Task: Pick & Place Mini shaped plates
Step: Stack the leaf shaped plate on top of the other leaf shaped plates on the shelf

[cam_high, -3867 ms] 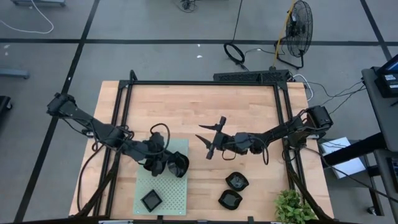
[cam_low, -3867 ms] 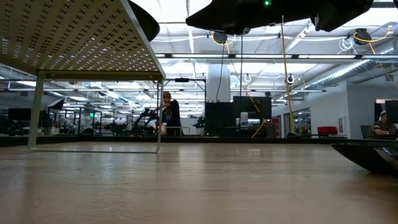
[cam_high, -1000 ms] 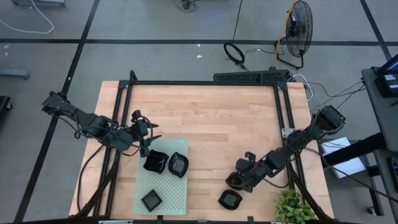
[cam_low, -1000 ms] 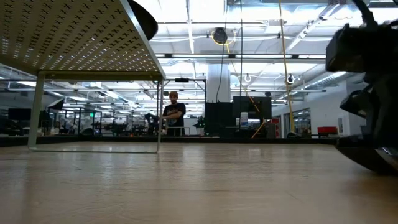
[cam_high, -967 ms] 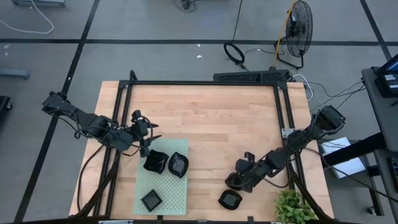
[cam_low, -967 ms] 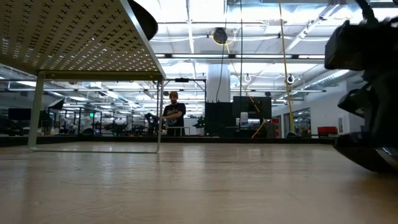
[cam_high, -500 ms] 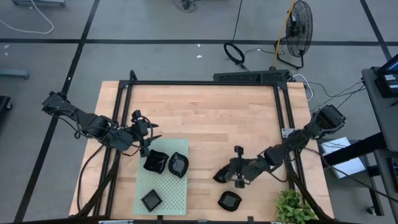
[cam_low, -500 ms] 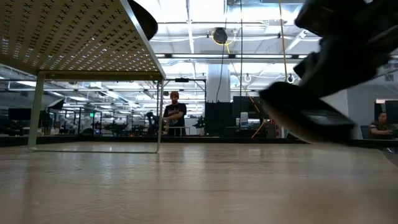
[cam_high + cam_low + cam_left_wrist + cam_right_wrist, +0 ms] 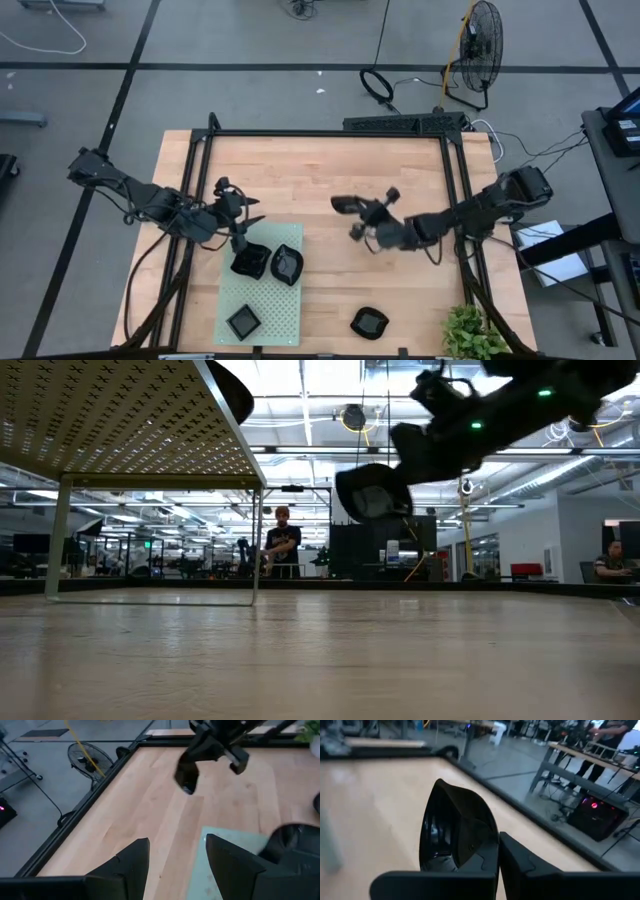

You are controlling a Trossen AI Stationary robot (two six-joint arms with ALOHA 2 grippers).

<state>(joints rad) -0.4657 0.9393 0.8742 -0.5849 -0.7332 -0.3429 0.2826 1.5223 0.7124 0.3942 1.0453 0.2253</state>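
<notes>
A: High view. The right gripper (image 9: 362, 218) hangs over the middle of the table (image 9: 330, 165), pinching a small black plate (image 9: 345, 205) by its rim. Three more plates sit on the green mat (image 9: 262, 300) near the left front: two side by side at its far edge (image 9: 250, 262) (image 9: 287, 264), a square one (image 9: 243, 322) near its front. One last plate (image 9: 369, 322) lies on bare wood at the right front, beside a potted plant (image 9: 472, 336).

B: And the left gripper (image 9: 243, 222)?

A: It waits at the mat's far edge, just beside the two plates, holding nothing.

B: Low view?

A: The held plate (image 9: 367, 490) rides high above the wood, tilted on edge, presumably lifted clear for the carry toward the mat. The mat's underside (image 9: 120, 420) fills the upper left. People stand in the room beyond.

B: Left wrist view?

A: Its own fingers (image 9: 131, 865) stand half open, nothing between them. Farther off, the right gripper with its plate (image 9: 186, 777) shows over the wood.

B: Right wrist view?

A: The fingers (image 9: 470, 855) are pressed onto the plate's edge; the plate (image 9: 447, 820) stands upright, hollow side toward the camera. An edge grip probably suits so shallow a dish.

B: Any writing?

A: None legible in any view.
</notes>
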